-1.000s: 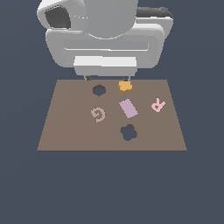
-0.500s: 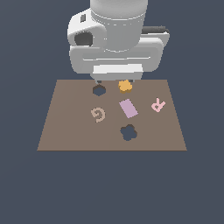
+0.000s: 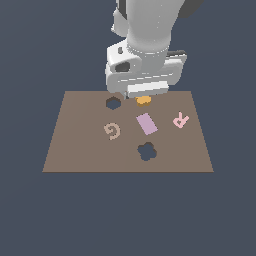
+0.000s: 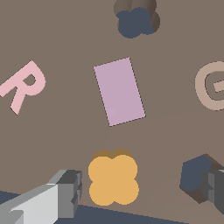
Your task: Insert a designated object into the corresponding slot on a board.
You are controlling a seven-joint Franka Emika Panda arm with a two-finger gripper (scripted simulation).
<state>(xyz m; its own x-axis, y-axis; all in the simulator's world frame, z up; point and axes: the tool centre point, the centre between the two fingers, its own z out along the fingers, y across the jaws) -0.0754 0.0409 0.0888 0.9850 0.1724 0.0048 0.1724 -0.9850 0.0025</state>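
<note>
The orange flower-shaped piece (image 3: 143, 100) lies flat on the brown board (image 3: 80, 145) near its far edge. It also shows in the wrist view (image 4: 113, 179). My gripper (image 4: 140, 192) is open above it; the piece lies between the fingers (image 4: 65, 194), closer to one and touching neither. In the exterior view the hand (image 3: 145, 75) hides the fingertips and part of the piece. The dark clover-shaped slot (image 3: 146, 151) is empty near the board's front, and it shows in the wrist view (image 4: 136, 22).
A lilac rectangle (image 3: 146, 123) lies between the piece and the slot. A dark hexagonal cutout (image 3: 113, 103) is to the piece's left in the exterior view. A tan letter G (image 3: 113, 131) and a pink letter R (image 3: 180, 120) lie on the board.
The hand has moved toward the exterior view's right and down, and now hangs over the orange piece. The pieces on the board have not moved.
</note>
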